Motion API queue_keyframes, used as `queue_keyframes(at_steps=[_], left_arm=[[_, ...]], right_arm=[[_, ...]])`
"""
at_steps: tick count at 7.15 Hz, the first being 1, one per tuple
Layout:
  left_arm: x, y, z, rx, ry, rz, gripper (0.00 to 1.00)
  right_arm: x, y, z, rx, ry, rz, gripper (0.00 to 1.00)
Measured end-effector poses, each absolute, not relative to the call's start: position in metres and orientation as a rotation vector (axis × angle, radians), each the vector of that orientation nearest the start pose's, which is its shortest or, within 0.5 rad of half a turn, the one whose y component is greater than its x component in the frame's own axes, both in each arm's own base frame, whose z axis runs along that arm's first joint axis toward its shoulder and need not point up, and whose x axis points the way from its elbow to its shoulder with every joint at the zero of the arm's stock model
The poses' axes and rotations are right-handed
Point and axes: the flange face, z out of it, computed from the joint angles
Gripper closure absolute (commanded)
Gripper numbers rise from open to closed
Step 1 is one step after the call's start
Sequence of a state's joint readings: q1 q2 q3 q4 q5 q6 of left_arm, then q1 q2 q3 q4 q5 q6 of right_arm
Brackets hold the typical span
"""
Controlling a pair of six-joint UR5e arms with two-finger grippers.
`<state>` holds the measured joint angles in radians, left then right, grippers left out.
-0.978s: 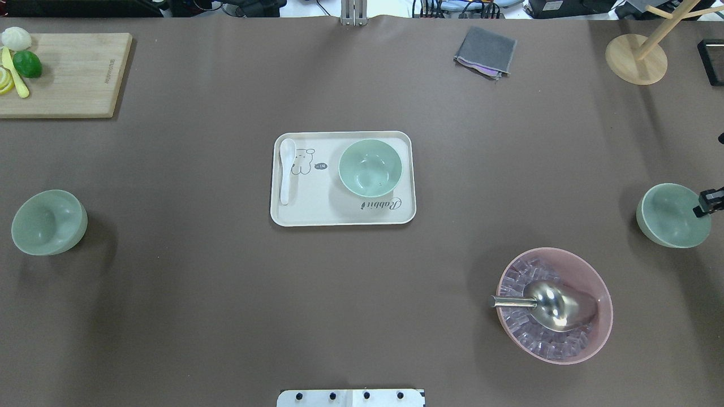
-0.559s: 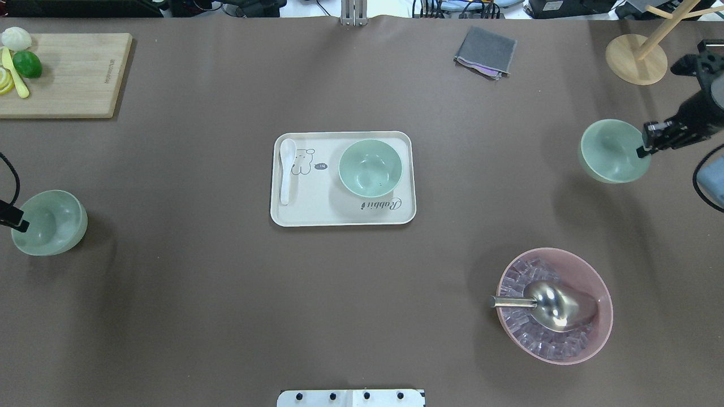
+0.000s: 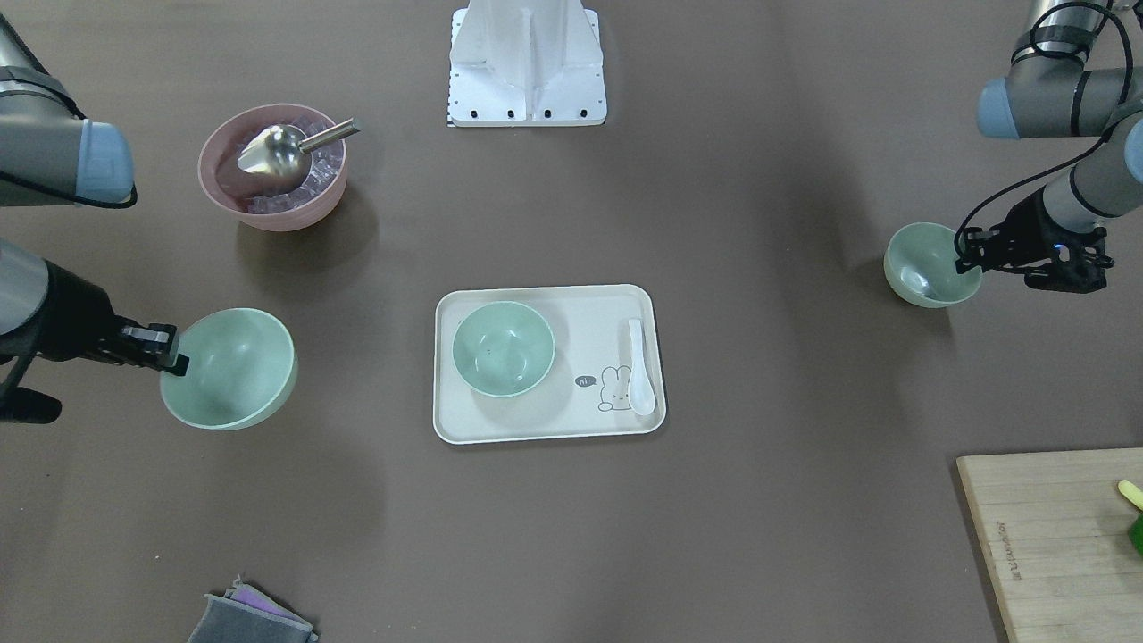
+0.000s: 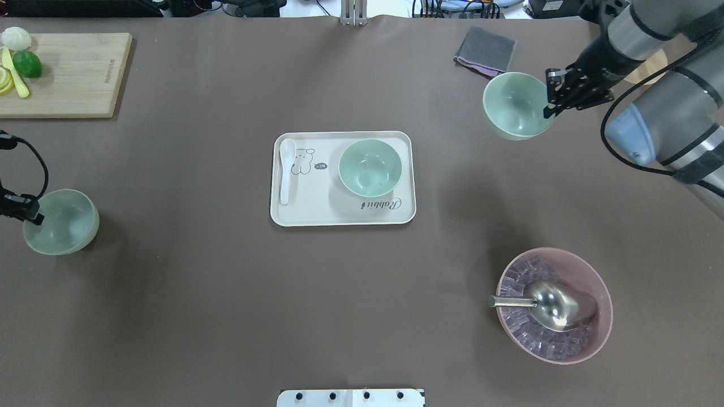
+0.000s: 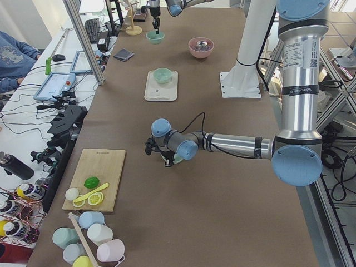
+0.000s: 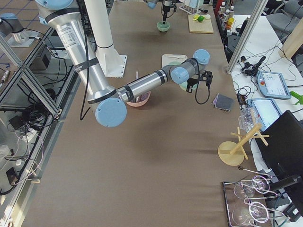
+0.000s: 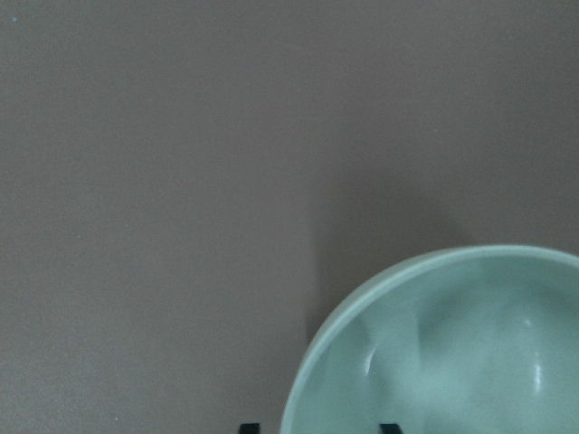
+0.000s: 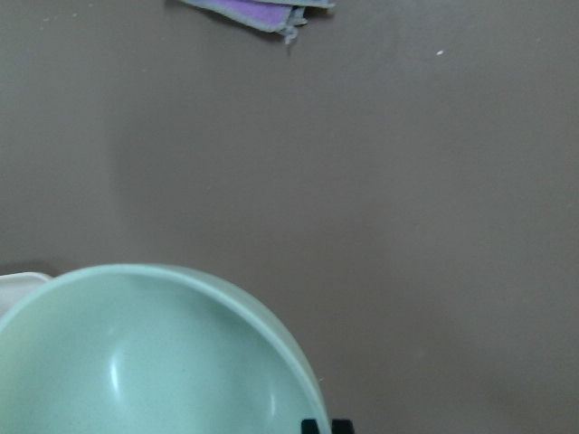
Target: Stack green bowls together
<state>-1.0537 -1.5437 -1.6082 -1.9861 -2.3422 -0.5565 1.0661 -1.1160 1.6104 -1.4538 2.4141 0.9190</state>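
Three pale mint-green bowls, all mouth-up, well apart. The middle bowl (image 4: 370, 168) stands upright at the tabletop's centre. The left bowl (image 4: 61, 221) is by the left edge, its rim between the left gripper's (image 4: 33, 217) parted fingers. The right bowl (image 4: 516, 105), raised off the table toward the far right corner, is pinched at its rim by the right gripper (image 4: 547, 108).

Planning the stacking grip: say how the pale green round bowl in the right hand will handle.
Probably stiff: the pale green round bowl looks undistorted, rim pinched by the right hand. Likely light, hanging from that pinch. Smooth, may slip.
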Motion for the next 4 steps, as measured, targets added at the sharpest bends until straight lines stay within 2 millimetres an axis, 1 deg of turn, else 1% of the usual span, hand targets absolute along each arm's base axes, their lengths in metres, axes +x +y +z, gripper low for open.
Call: queue_keyframes(at_steps=[1, 2, 3, 4], left_arm=[[0.205, -0.484, 0.58, -0.05, 0.902, 0.104, 1.0], [0.22, -0.505, 0.541, -0.063, 0.944, 0.07, 1.0], [0.231, -0.522, 0.499, -0.078, 0.975, 0.037, 1.0], [0.241, -0.534, 0.452, -0.097, 1.017, -0.001, 1.0]], right_arm=[[-0.296, -0.583, 0.323, -0.123, -1.007, 0.144, 1.0], [-0.332, -0.568, 0.291, -0.136, -1.01, 0.17, 1.0], [-0.367, -0.556, 0.267, -0.131, -1.004, 0.191, 1.0], [-0.4, -0.548, 0.252, -0.119, -1.007, 0.211, 1.0]])
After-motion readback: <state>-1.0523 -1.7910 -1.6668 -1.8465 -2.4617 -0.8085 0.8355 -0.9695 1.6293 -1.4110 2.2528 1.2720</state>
